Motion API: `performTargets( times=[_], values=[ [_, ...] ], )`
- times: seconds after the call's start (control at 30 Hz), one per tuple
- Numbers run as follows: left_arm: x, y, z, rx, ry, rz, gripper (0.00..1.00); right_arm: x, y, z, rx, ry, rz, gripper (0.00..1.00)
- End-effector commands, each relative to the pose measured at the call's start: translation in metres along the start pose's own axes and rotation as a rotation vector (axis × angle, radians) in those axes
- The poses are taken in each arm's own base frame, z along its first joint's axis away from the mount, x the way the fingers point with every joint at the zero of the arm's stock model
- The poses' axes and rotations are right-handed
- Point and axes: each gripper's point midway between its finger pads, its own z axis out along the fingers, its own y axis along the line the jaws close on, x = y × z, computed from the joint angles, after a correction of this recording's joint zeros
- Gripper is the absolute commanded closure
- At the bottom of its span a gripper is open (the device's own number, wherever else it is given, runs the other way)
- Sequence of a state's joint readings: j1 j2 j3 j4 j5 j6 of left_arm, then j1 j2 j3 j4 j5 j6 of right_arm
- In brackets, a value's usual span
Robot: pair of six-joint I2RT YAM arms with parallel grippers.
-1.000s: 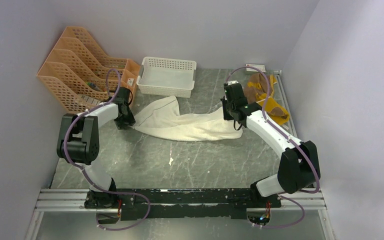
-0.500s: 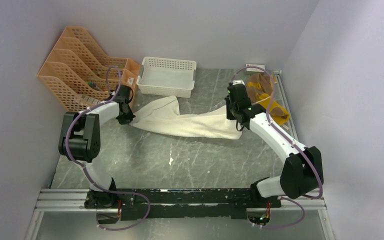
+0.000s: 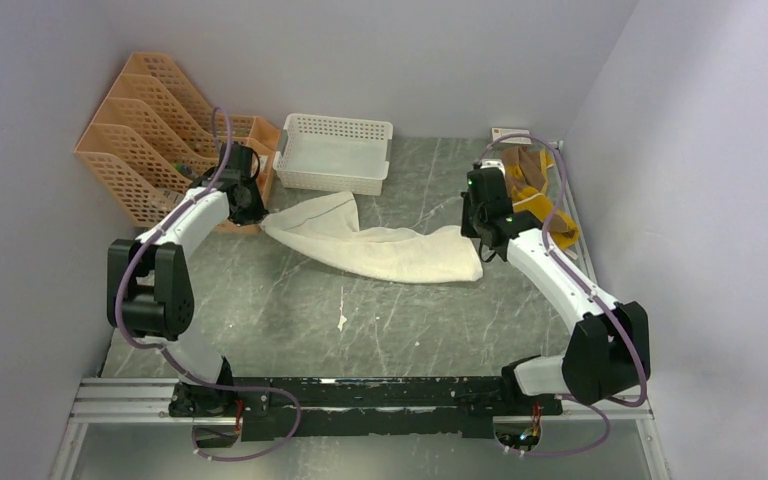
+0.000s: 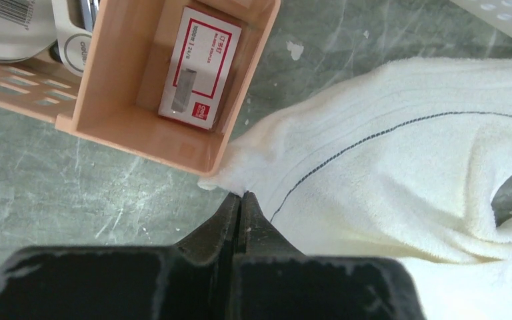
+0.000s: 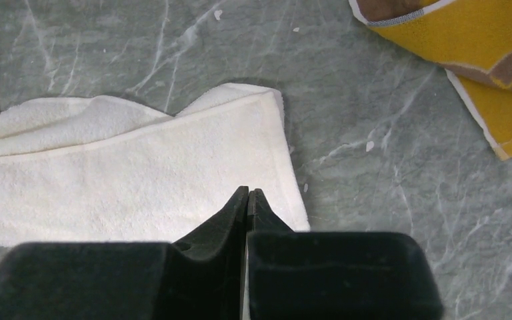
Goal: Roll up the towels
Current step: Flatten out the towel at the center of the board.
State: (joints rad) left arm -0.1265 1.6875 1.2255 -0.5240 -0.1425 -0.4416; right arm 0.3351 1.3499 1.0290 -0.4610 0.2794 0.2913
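Cream and nubby, the plain towel (image 3: 380, 250) lies long and rumpled on the grey marbled tabletop (image 3: 360, 320). Your left tool (image 4: 241, 197) is pinched tight on its corner, beside the peach plastic rack (image 4: 140, 100). Your right tool (image 5: 248, 192) is closed on nothing above the towel's flat hemmed end. The brown-and-mustard towel (image 5: 453, 33) lies crumpled at the right edge.

robotics lab test cell: a left arm (image 3: 192, 218) and a right arm (image 3: 550, 272), white and black, bolted side by side to an aluminium rail (image 3: 120, 400) at the bottom of the frame, trailing purple cables (image 3: 222, 125), over a grey marble-patterned tabletop (image 3: 380, 320) boxed in by bare pale walls (image 3: 380, 60). mismatched props sit around: an orange plastic file rack (image 3: 150, 140) at upper left holding a box of staples (image 4: 197, 70), a white lattice basket (image 3: 332, 150) at top centre, a cream-white towel (image 3: 390, 255) mid-frame.
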Motion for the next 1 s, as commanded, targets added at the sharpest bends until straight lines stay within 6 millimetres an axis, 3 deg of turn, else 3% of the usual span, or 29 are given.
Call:
performTargets(
  times=[0.0,0.03,0.07,0.2,0.43,0.97],
  values=[
    [0.014,0.004,-0.011,0.016,0.036,0.055,0.93,-0.004,0.004,0.003,-0.02,-0.034,0.019,0.86],
    [0.017,0.004,-0.01,0.015,0.044,0.061,0.93,0.002,0.005,0.012,-0.02,-0.008,0.01,0.69],
    [0.02,0.005,-0.008,0.019,0.054,0.068,0.93,0.011,0.006,0.021,-0.017,0.03,0.0,0.63],
    [0.029,0.002,-0.001,0.038,0.078,0.073,0.93,0.04,0.004,0.063,0.039,0.142,-0.039,0.57],
    [0.028,0.004,-0.003,0.033,0.077,0.089,0.93,0.041,0.0,0.099,0.047,0.184,-0.04,0.56],
    [0.025,0.004,-0.004,0.039,0.082,0.136,0.93,0.038,-0.015,0.126,0.059,0.181,0.006,0.56]
  ],
)
